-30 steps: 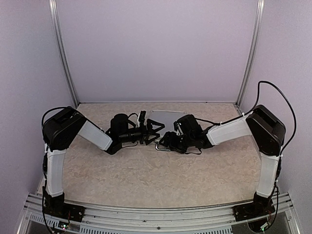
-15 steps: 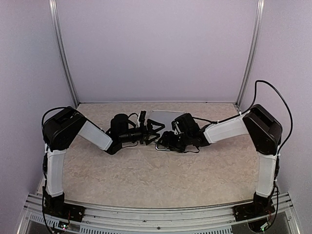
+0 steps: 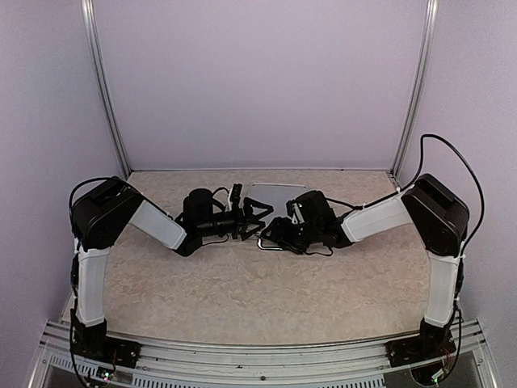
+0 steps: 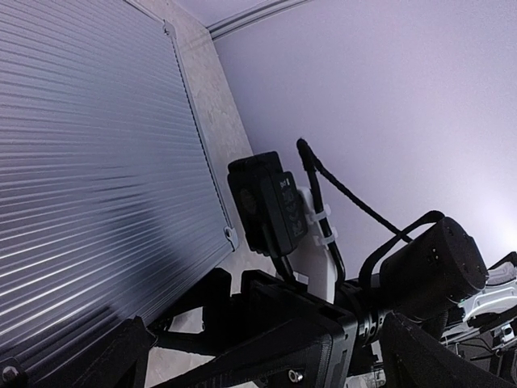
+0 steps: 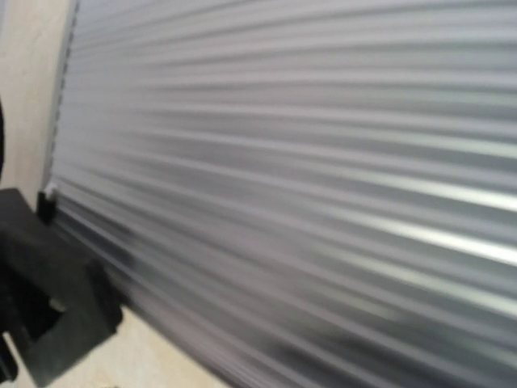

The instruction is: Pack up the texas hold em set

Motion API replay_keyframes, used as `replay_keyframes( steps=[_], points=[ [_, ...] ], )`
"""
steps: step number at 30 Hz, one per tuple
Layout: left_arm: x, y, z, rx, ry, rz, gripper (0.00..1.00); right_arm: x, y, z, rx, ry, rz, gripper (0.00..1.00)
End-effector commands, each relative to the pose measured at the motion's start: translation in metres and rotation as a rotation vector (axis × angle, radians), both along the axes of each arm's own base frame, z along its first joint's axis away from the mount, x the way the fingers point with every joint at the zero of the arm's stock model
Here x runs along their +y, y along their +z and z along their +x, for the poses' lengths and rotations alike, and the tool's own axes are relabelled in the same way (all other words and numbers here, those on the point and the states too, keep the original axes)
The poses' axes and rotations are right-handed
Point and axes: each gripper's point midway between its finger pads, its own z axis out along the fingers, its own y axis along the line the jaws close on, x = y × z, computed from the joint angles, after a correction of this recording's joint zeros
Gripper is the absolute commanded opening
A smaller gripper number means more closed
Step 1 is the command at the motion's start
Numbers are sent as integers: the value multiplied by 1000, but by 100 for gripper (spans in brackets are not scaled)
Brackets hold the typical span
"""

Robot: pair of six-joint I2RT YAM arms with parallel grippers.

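Lying shut, the briefcase (image 3: pixel 276 194) sits near left hand (image 3: pixel 257 218) and right hand (image 3: pixel 277 233).

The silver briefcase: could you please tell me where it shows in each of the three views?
Top external: the silver briefcase lies at the centre of the frame.
Left wrist: its ribbed face fills the left side.
Right wrist: its ribbed face fills most of the frame.
Shared landmark: the beige tabletop along its edge.
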Motion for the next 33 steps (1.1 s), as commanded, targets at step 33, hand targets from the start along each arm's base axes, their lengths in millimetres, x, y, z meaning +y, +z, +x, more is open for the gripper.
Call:
replay_keyframes(
  steps=[33],
  points=[
    [5, -18, -9, 55, 3, 7, 99, -7, 63, 18, -131, -35, 97, 74]
  ],
)
